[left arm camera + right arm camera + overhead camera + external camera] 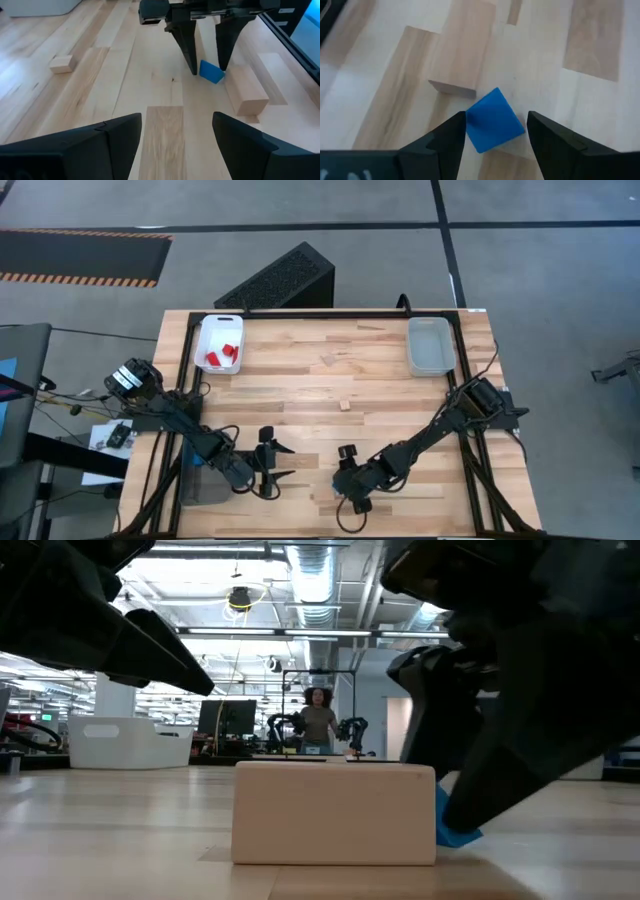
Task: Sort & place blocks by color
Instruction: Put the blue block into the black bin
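Right gripper [495, 132] astride blue block [493, 119]

Bright overhead light, blurred foreground

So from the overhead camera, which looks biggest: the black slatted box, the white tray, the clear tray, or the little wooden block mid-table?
1. black slatted box
2. white tray and clear tray, about alike
3. wooden block, by far the smallest
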